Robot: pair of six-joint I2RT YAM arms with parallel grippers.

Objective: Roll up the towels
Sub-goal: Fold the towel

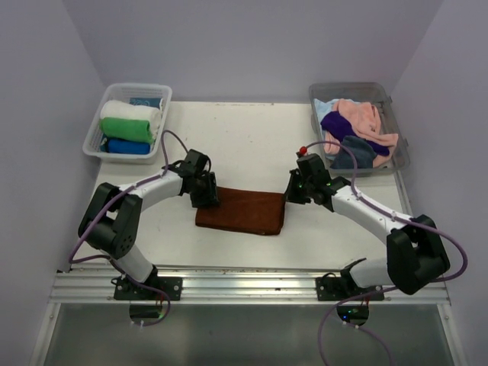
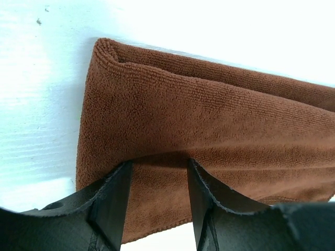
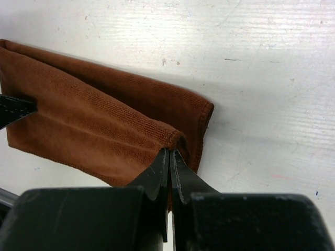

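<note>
A brown towel lies folded flat on the white table between the two arms. My left gripper is open, with its fingertips resting on the towel's left end; in the left wrist view the two fingers straddle a strip of the brown towel. My right gripper is shut on the towel's right edge; in the right wrist view the gripper pinches a small raised fold of the towel near its right corner.
A white bin at the back left holds rolled white, green and blue towels. A clear bin at the back right holds several loose towels in pink, purple and dark blue. Walls close in on both sides.
</note>
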